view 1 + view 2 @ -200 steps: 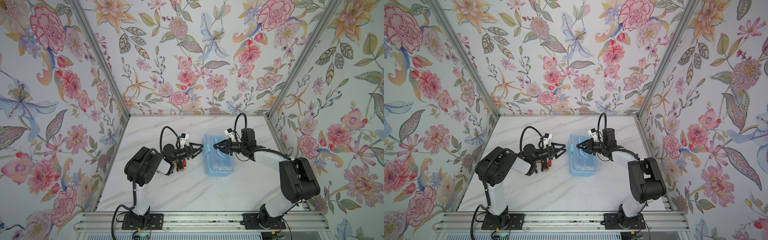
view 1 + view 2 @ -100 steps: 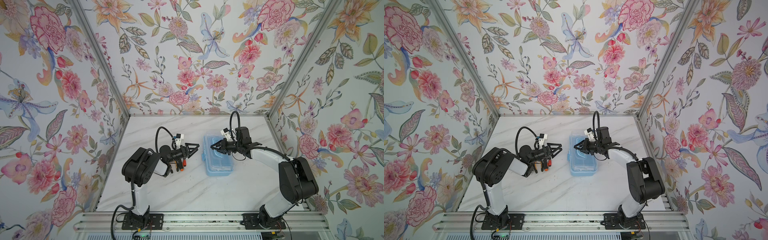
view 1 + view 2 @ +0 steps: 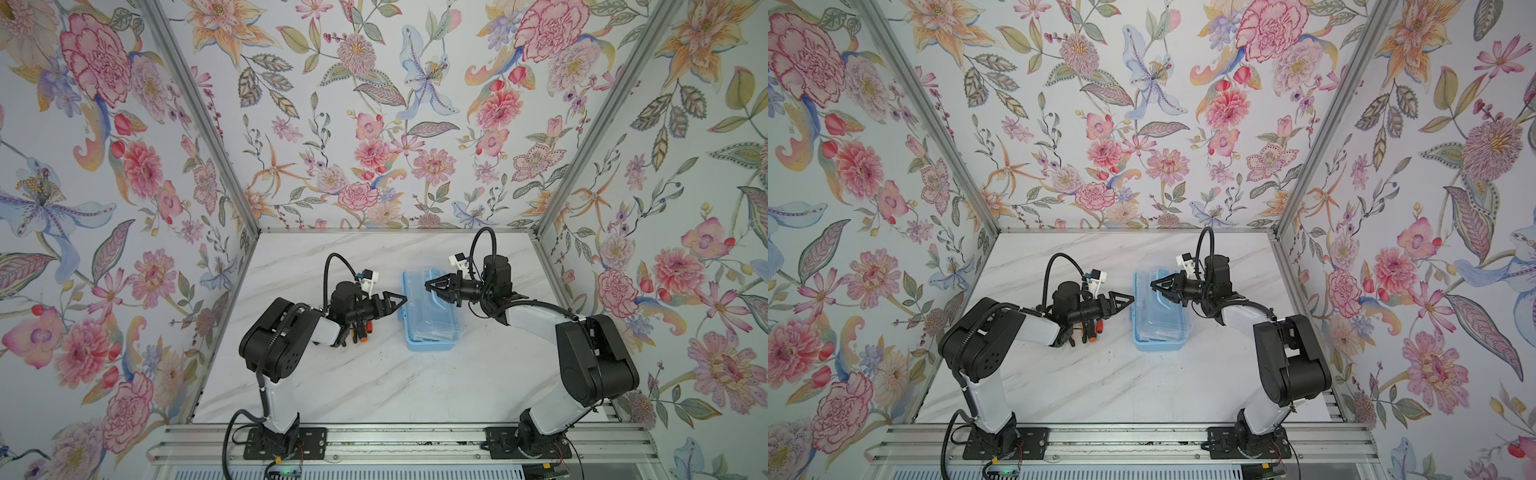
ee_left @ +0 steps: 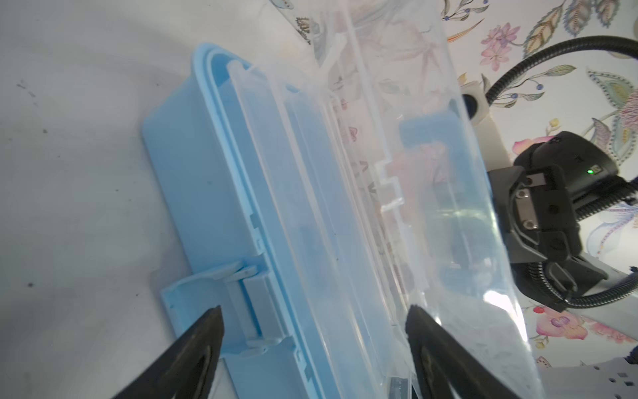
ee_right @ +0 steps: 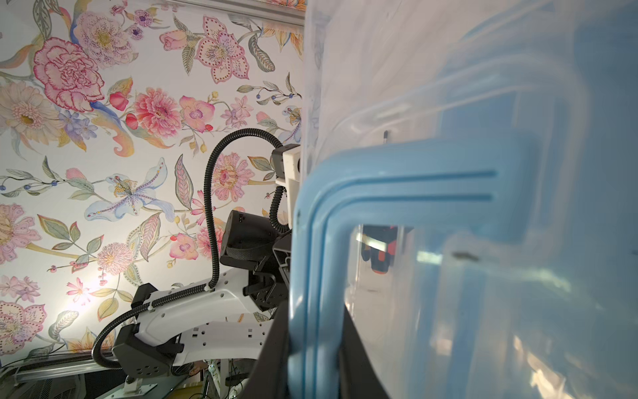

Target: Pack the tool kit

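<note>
Three floral walls (image 3: 374,124) are enclosing the white marble counter (image 3: 374,386) | blue tool box (image 3: 432,332) is sitting mid-counter | right claw (image 3: 434,291) is pinching its lid handle (image 5: 397,172) | left claw (image 3: 393,303) is hovering spread beside it.

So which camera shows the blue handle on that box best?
The right wrist view: the blue handle fills it, pinched in the right claw. The left wrist view shows it only blurred through the clear lid; in both top views it is a small arc beside the claw.

Orange-handled tools (image 3: 364,330) lie half-hidden beneath the left arm (image 3: 286,328); contents of the tool box (image 3: 430,345) blur behind its clear lid (image 4: 448,241).
</note>
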`<state>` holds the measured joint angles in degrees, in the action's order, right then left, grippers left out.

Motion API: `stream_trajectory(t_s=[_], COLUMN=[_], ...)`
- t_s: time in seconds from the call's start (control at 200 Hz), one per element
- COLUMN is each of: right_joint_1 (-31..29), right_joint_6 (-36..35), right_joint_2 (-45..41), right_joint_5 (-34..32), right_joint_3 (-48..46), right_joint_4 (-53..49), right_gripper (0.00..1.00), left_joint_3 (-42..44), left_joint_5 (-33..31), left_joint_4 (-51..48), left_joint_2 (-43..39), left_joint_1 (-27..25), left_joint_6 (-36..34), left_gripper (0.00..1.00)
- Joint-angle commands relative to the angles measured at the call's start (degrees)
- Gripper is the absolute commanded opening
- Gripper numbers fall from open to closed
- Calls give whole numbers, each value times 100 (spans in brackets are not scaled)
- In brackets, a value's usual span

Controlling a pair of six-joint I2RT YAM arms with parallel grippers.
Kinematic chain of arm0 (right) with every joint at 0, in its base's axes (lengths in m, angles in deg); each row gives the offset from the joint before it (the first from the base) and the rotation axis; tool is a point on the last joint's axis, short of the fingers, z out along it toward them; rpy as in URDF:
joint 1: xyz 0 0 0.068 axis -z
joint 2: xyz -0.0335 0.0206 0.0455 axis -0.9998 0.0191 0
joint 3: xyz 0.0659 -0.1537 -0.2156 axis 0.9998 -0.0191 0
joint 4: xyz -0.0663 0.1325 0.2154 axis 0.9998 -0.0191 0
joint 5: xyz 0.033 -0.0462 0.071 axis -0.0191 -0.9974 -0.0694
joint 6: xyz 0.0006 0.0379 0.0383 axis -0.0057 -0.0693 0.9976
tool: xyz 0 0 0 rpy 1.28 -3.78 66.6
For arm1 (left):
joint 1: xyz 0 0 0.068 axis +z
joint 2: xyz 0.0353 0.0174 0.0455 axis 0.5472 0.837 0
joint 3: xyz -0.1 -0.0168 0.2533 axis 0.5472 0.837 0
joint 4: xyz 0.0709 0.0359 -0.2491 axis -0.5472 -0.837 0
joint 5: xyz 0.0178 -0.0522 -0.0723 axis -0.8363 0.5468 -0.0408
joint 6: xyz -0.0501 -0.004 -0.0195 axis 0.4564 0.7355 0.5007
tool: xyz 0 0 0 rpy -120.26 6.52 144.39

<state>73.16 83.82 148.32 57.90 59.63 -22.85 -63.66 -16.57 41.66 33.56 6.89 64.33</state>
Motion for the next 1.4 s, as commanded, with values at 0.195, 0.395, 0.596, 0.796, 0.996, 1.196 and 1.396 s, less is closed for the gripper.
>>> stream_trajectory(t_s=[0.195,0.395,0.596,0.796,0.996,1.196,1.396], right_joint_1=[2,10,83,391,459,467,467], right_joint_6=[-650,-689,-262,2385,3241,3659,3677], right_joint_2=[-653,-731,-663,-20,410,682,811], right_joint_5=[12,37,214,522,544,647,646], right_joint_3=[186,183,-82,-734,-777,-785,-848], right_joint_4=[-427,-471,471,4476,5674,6295,6389], right_gripper=[0,0,0,0,0,0,0], left_joint_3=[-813,-958,-1043,-1067,-1078,-1078,-1104], left_joint_5=[-1062,-1051,-1046,-1044,-1060,-1006,-1072], left_joint_4=[-2669,-2674,-2680,-2820,-2876,-2751,-2725], left_joint_2=[-103,23,31,-105,-189,-180,-204], left_joint_1=[-91,-147,-200,-204,-209,-206,-237], left_joint_6=[-1616,-1687,-1671,-1714,-1719,-1629,-1556], left_gripper=[84,84,84,84,85,85,85])
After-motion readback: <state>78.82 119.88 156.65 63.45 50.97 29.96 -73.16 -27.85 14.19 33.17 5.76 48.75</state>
